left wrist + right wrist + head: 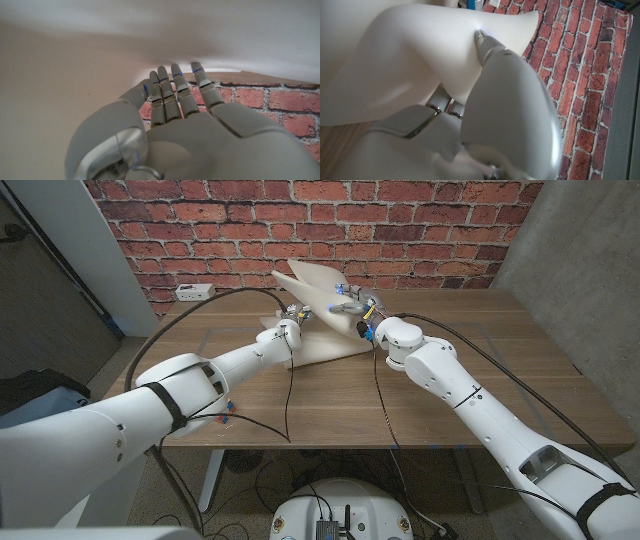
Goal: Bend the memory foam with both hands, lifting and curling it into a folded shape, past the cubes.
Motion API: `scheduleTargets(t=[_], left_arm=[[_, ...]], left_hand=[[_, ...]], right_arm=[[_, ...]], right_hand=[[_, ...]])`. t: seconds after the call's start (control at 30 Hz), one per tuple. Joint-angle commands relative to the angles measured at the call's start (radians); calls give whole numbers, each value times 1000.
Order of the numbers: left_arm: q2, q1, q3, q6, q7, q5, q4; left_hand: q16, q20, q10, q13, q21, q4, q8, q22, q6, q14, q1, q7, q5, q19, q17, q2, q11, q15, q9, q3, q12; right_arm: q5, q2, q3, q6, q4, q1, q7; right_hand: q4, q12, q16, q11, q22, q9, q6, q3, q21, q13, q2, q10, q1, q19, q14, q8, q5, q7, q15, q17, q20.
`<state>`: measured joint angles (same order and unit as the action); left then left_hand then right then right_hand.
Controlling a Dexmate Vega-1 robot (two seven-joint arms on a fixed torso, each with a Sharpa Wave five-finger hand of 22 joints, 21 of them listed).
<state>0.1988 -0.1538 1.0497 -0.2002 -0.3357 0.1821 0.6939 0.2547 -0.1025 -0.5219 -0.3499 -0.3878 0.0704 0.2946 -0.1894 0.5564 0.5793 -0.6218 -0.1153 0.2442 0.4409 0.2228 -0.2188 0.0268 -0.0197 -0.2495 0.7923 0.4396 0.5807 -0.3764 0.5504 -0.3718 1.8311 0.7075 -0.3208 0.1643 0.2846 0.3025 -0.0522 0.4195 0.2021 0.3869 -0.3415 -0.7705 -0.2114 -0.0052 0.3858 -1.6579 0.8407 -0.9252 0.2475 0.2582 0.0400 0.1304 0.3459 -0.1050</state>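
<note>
The cream memory foam (322, 338) lies at the far middle of the wooden table (480, 370). Its back part is lifted and curled up into a pointed fold (312, 280). My left hand (291, 316) rests open against the foam's left side; in the left wrist view its fingers (176, 92) reach straight out with their tips against the foam (75, 70). My right hand (352, 307) grips the raised fold from the right. In the right wrist view one finger (487, 45) presses on the foam (415, 55), which bulges around it.
A small white box (193, 290) sits at the table's far left corner, near the brick wall (400, 220). Black cables (290, 395) trail over the tabletop from both wrists. Bare wood shows on the right half and along the front edge.
</note>
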Motion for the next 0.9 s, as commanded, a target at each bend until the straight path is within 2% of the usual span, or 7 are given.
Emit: scheduleTargets(t=[0.03,0.2,0.23,0.3,0.4,0.6,0.9], left_arm=[[-160,135,89,126,154,1,-331],[-134,143,168,91,188,-66,-266],[-138,141,163,114,177,-87,-277],[-134,137,159,132,164,-109,-277],[-134,106,79,273,109,-193,-323],[-121,41,-100,410,171,-364,-328],[-136,-31,-323,399,330,-602,-306]], left_hand=[[-1,34,3,7,-8,-11,-12,-3,-6,-2,-17,-3,3,4,4,2,8,18,6,20,-16],[-13,61,35,23,-7,-31,-40,-3,-42,-32,-18,18,-13,-1,0,12,-9,40,20,23,-48],[-17,64,46,31,-4,-56,-54,-3,-60,-43,1,29,-29,-12,0,20,-13,45,26,8,-63],[-34,60,57,54,7,-117,-84,-1,-100,-61,106,54,-79,-34,-19,93,-20,43,41,-90,-98],[-56,17,100,73,31,-147,-95,3,-137,-99,224,69,-70,-59,-35,192,9,12,45,-204,-146],[-66,-51,187,76,80,-151,-114,3,-243,-165,318,84,-55,-120,-34,311,34,-29,47,-306,-195],[-73,-113,236,74,145,-181,-102,2,-281,-278,426,74,-28,-224,-30,381,84,-89,50,-400,-213]], right_arm=[[261,47,-81,-6,8,25,49],[289,52,-71,5,0,17,29],[282,53,-66,9,0,15,16],[285,49,-62,10,0,12,7],[277,46,-55,17,-2,9,-17],[246,33,-33,23,0,0,-49],[187,25,5,4,12,-14,-104]], right_hand=[[-1,-1,-5,-1,6,5,0,6,-9,-3,0,7,-15,-8,-12,-4,2,7,95,3,-121],[-1,-1,-7,-1,7,5,7,7,-14,-3,1,12,-16,-11,-10,-3,1,12,94,2,-121],[-1,-1,-7,-1,7,5,8,7,-15,-3,1,13,-16,-11,-10,-3,1,12,94,2,-121],[-1,-1,-7,-2,7,5,8,7,-16,-3,1,15,-16,-12,-9,-3,1,12,94,2,-121],[-2,0,-7,-3,7,5,9,7,-17,-3,1,18,-16,-13,-9,-3,0,13,93,3,-121],[-2,-1,-8,-4,7,5,10,7,-20,-3,2,21,-16,-15,-10,-4,0,14,93,3,-121],[-2,1,-8,-2,7,6,11,7,-24,-3,4,29,-17,-17,-11,-4,0,15,93,3,-121]])
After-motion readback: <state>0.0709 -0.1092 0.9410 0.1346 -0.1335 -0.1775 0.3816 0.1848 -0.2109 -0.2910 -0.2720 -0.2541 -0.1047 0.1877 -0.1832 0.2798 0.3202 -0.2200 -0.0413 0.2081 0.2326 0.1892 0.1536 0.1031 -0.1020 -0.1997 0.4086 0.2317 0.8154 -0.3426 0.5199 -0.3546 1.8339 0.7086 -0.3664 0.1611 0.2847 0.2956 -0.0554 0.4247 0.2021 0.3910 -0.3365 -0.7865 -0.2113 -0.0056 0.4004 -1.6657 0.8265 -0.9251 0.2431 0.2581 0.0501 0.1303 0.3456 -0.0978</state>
